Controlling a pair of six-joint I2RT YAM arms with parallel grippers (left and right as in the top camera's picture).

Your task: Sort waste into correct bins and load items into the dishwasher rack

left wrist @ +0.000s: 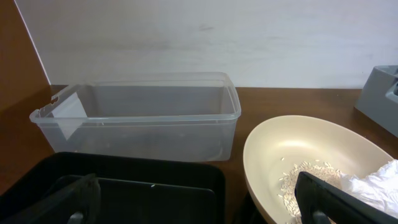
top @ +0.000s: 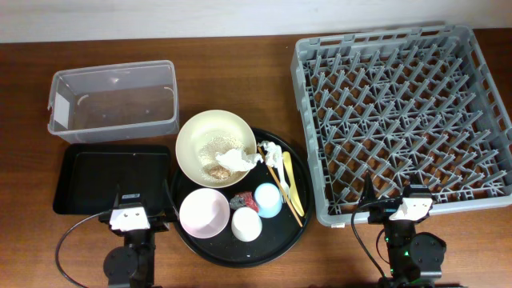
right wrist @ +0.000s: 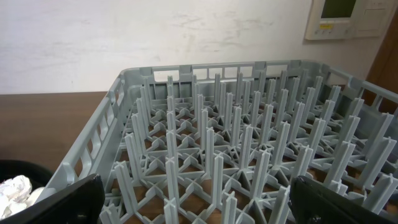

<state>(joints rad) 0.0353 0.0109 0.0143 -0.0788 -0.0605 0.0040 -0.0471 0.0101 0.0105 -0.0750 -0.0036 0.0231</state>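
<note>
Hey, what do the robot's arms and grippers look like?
The left arm and right arm are black, each with a white block at the wrist and a thin black cable looping beside it. The right one shows a small green light. The fingers are black and matte.
</note>
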